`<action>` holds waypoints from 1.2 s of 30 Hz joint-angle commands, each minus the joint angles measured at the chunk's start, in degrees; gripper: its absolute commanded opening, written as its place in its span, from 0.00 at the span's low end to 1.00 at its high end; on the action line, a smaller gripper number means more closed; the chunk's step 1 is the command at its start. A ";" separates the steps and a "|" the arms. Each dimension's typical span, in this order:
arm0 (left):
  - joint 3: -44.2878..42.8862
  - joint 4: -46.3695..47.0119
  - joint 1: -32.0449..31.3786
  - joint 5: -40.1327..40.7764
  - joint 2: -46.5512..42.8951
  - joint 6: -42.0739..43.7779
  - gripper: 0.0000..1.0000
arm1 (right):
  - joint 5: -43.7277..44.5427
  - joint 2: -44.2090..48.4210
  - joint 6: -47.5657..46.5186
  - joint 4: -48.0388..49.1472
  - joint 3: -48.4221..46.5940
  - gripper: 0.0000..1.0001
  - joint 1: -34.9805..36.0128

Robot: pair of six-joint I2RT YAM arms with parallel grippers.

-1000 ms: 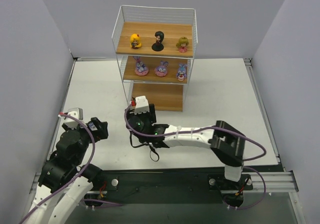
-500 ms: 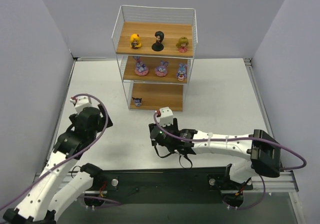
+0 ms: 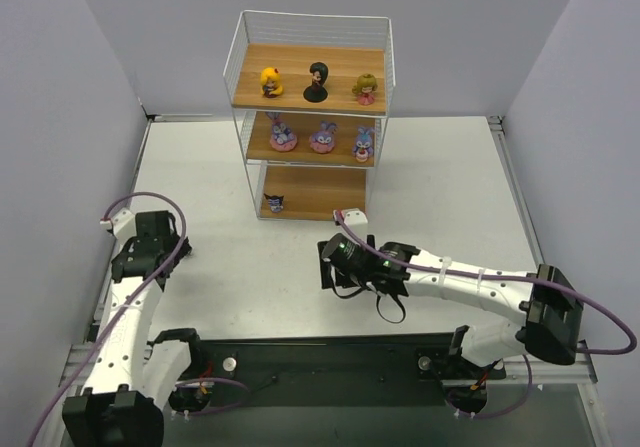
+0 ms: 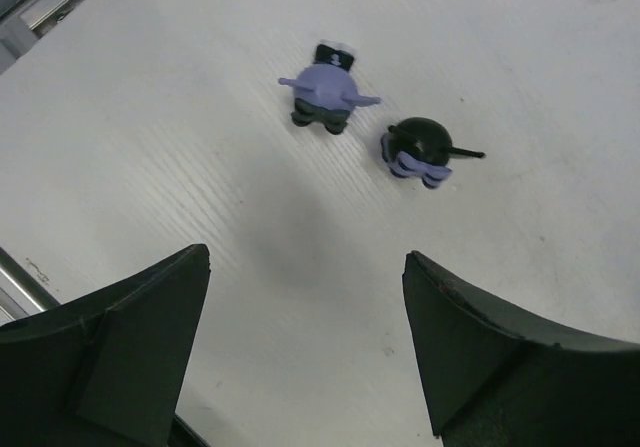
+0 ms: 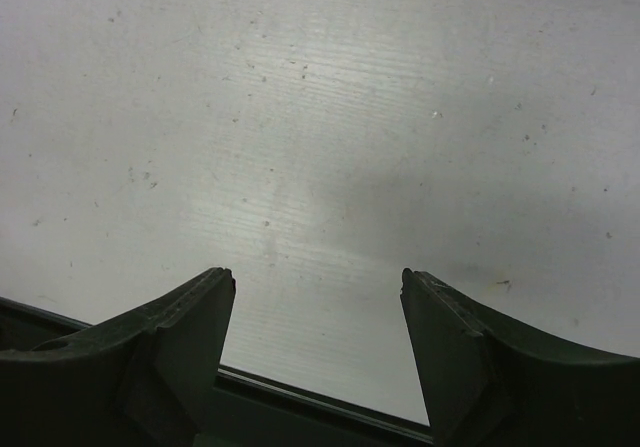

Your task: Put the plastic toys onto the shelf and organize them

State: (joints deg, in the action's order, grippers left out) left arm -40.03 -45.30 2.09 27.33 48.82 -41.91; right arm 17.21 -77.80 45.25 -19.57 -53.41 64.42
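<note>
The shelf (image 3: 338, 199) stands at the far side of the bench (image 3: 450, 177); a yellow doll (image 3: 270, 81), a black doll (image 3: 317, 81) and an olive-pink doll (image 3: 365, 88) are on its top board, three purple-pink bunnies (image 3: 323, 137) on the middle board, and one dark blue-purple figure (image 3: 275, 203) at the left end of the bottom board. The left tool (image 4: 305, 262) hangs spread and empty over the bench's left side, and just beyond its tips sit two more small toys close together, a pale purple figure (image 4: 328, 89) and a darker figure (image 4: 420, 149). The right tool (image 5: 318, 277) is also spread with nothing between its fingers, above bare bench in front of the shelf.
</note>
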 commanded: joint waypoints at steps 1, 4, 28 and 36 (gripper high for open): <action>0.39 8.01 5.90 -6.41 2.85 4.46 0.85 | -3.76 4.32 0.27 -5.03 1.20 0.69 -2.63; 1.27 11.88 11.35 -10.87 4.53 5.87 0.76 | -4.64 6.16 -0.69 -6.53 2.69 0.68 -4.57; -0.84 24.90 19.53 -16.87 23.60 9.04 0.76 | -6.58 9.86 -2.10 -8.46 5.86 0.67 -13.97; -1.54 27.01 19.71 -16.70 26.94 9.48 0.80 | -6.75 10.04 -2.45 -8.46 6.12 0.66 -15.20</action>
State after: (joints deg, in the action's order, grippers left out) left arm -38.89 -22.39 21.26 10.85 74.94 -33.34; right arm 10.63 -68.93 43.44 -25.74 -47.86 49.87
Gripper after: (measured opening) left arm 0.798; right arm 0.667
